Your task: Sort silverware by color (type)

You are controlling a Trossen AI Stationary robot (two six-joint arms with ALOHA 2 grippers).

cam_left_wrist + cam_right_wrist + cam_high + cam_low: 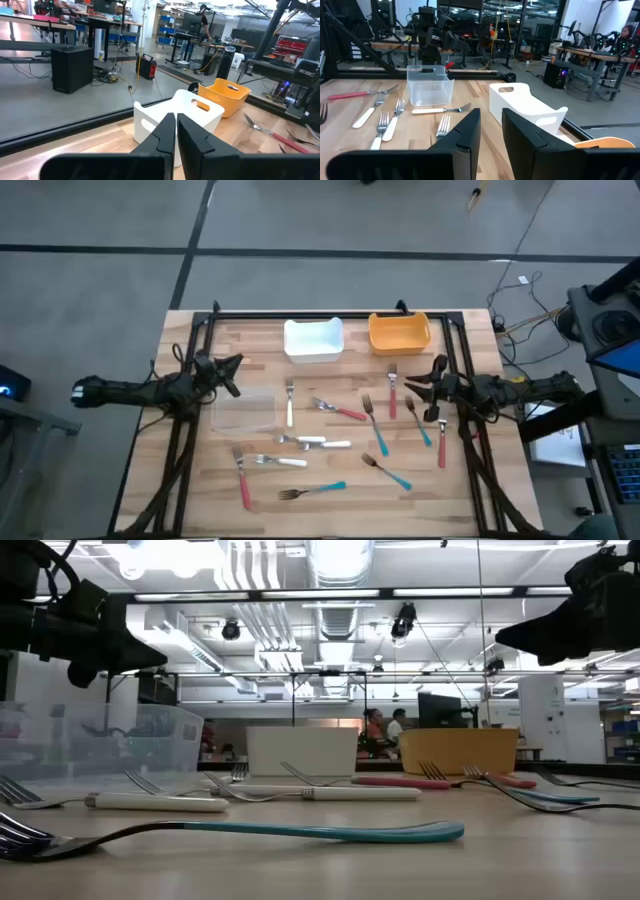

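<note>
The silverware lies scattered over the wooden table (200,480): white-handled forks (290,405) (315,442), red-handled ones (393,392) (241,478) and teal-handled ones (376,428) (312,490). All lie flat on the wood. My left gripper (176,116) hovers shut at the table's left (230,372), above the clear bin (245,410). My right gripper (491,111) hovers at the table's right (425,380), above a red fork, its fingers a little apart with nothing between them. Both hang clear of the table in the low view.
A white bin (314,338) and an orange bin (399,332) stand side by side at the table's far edge. A black frame (330,314) runs around the table. In the low view a teal fork (300,831) lies nearest the front edge.
</note>
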